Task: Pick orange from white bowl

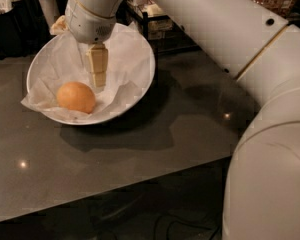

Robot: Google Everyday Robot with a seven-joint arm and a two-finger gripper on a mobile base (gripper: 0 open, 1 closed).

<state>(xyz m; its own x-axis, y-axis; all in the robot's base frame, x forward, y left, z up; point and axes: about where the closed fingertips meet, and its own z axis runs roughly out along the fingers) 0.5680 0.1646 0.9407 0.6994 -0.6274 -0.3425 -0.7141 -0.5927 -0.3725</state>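
So the orange [76,97] is sitting in the white bowl [146,78], on the crumpled white paper [126,49] that lines it, toward the front-left part of the bowl as the camera sees it. It's the only fruit in there: round, smooth, dull yellow-orange.

The gripper [96,79] hangs at a slant over the bowl from a chunky white wrist housing [92,19]. Its cream-coloured tip is slightly behind the orange and to its right in the view, and not touching it. I can't tell whether the tip is resting on the paper or hovering over it. I also can't tell whether the gripper is spread or pressed together, since from this angle it reads as one pale block. It isn't holding anything, though.

The bowl sits on a dark grey tabletop [140,154], near the back-left corner of the part that shows, and the paper spills a little over the rim on the left side. A couple of small light reflections show on the surface.

The rest of the white robot arm [230,39] sweeps in from the right side of the view and fills most of it, with a big rounded segment down in the bottom-right corner. Behind the bowl is a dark shelf [155,21] with some boxy stuff on it that I can't make out.
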